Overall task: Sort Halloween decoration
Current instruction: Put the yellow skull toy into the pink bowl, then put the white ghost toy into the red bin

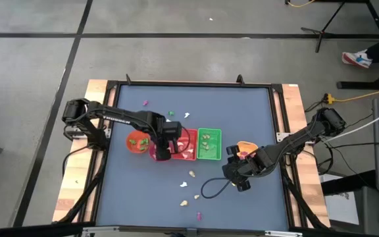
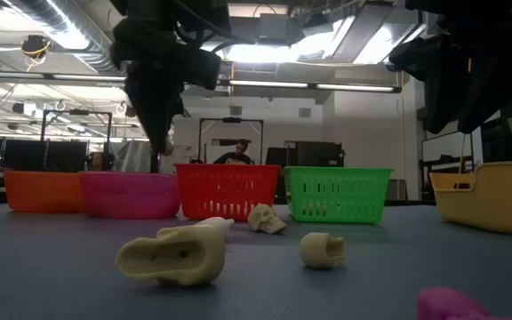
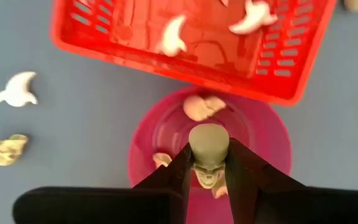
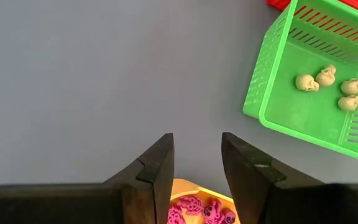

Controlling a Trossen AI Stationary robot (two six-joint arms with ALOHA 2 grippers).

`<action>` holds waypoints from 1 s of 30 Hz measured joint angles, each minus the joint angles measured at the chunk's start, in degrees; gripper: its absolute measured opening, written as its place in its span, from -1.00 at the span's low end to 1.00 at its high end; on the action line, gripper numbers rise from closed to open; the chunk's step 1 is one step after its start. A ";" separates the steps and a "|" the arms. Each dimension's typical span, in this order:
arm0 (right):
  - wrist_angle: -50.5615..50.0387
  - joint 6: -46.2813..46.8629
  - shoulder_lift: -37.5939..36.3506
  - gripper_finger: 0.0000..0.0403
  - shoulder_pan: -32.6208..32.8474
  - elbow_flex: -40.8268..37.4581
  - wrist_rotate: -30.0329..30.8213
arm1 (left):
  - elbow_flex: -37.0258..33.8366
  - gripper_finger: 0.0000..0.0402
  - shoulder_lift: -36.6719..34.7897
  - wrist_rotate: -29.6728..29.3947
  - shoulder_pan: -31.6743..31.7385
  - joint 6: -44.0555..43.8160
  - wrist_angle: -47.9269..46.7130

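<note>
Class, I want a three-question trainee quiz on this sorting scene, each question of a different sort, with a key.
1. True or false: the left tool grips a cream skull trinket above the pink bowl.
2. Multiple choice: the green basket holds A) pink trinkets, B) cream skulls, C) nothing.
3. Fill in: the right tool hangs with its fingers apart over the ______ tray, which holds pink trinkets.

Key: 1 true; 2 B; 3 yellow.
</note>
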 joint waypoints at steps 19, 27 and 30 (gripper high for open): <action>0.00 -0.07 0.00 -0.34 0.00 0.00 -0.02 | -4.03 -0.31 0.06 -10.79 -0.68 3.34 3.43; 0.00 -0.11 0.00 -0.34 0.02 0.00 -0.02 | -4.03 -0.33 0.09 -6.07 0.45 3.41 6.37; 0.00 -0.11 0.00 -0.34 0.00 0.00 -0.03 | -4.03 -0.36 0.09 -8.16 0.87 3.52 6.33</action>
